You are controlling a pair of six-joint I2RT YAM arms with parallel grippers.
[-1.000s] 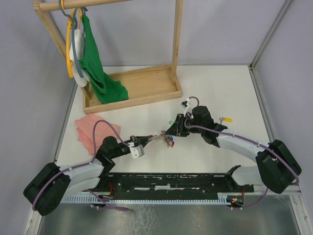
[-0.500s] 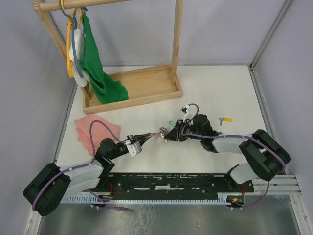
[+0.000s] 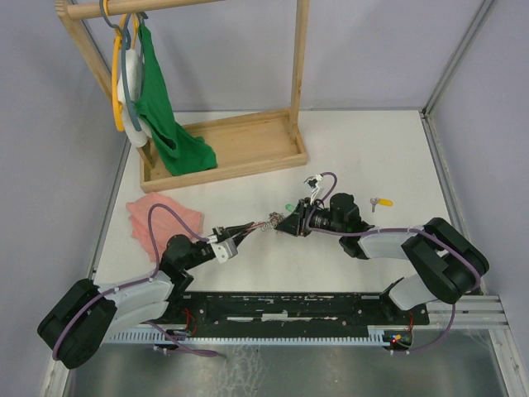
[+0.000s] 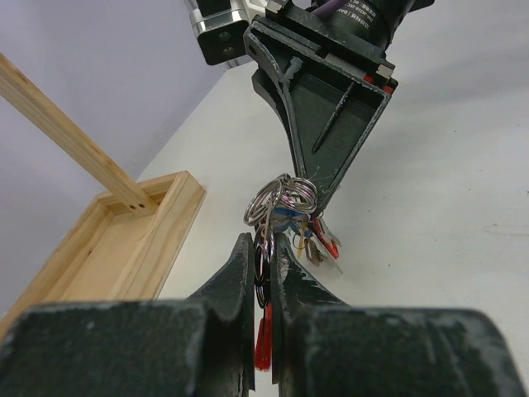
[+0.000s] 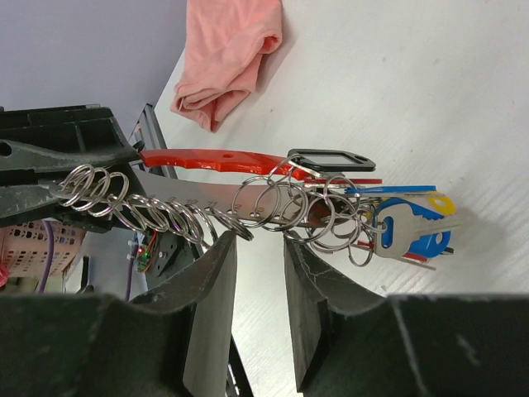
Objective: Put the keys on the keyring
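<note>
Grey walls are closing round a white table (image 3: 372,149), where a tall wooden garment rack (image 3: 298,74) is standing at the far left, and its shallow wooden tray base (image 3: 248,132) is holding the drooping end of a green cloth (image 3: 165,124) that is hanging from the rail beside yellow and white hangers (image 3: 124,83). Nearer, a crumpled pink cloth (image 3: 149,219) is lying well apart from the work. Both arms are reaching to the middle and meeting tip to tip, probably so that one is steadying the bunch while the other is working a ring. The left gripper (image 4: 260,248) is clamping its fingers together on a chain of silver split rings (image 5: 165,211), with a red plastic tag (image 5: 207,159) running alongside. The right gripper (image 5: 258,244) is keeping its fingers a little apart at the rings, and whether it is pinching one I cannot tell. The chain is carrying a blue-tagged key (image 5: 421,227) and more tags. Neither task key is hanging on it: the tiny green-tagged key (image 3: 288,207) is lying on the table just beside the right gripper, and the yellow-tagged key (image 3: 383,202) is lying well apart to the right
</note>
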